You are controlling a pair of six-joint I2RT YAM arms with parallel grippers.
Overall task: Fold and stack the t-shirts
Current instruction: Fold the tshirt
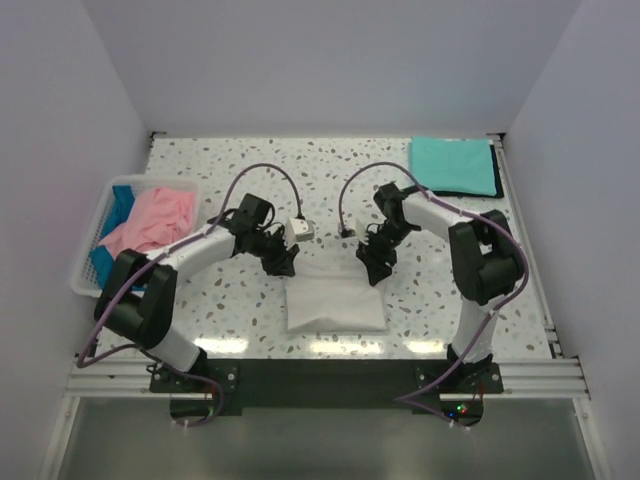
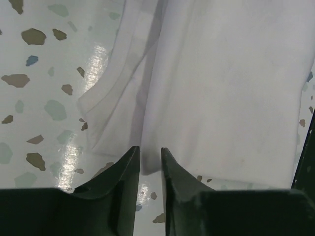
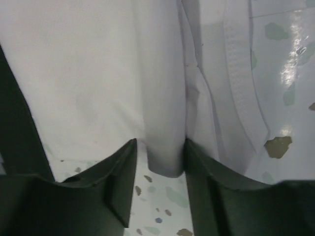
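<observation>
The white t-shirt (image 1: 335, 300) lies folded into a rectangle on the table in front of the arms. My left gripper (image 1: 283, 262) is at its far left corner. In the left wrist view the jaws (image 2: 150, 153) are nearly together with a fold of the white cloth (image 2: 221, 88) between the tips. My right gripper (image 1: 372, 268) is at the far right corner. In the right wrist view its jaws (image 3: 160, 145) are open around a raised ridge of the white shirt (image 3: 98, 73). The teal t-shirt (image 1: 455, 165) lies folded at the back right. The pink t-shirt (image 1: 152, 218) and the blue t-shirt (image 1: 120, 198) lie crumpled in the basket.
A white lattice basket (image 1: 84, 262) stands at the left table edge. A small white box (image 1: 301, 229) on a cable is mounted on my left gripper. Walls close in the left, back and right sides.
</observation>
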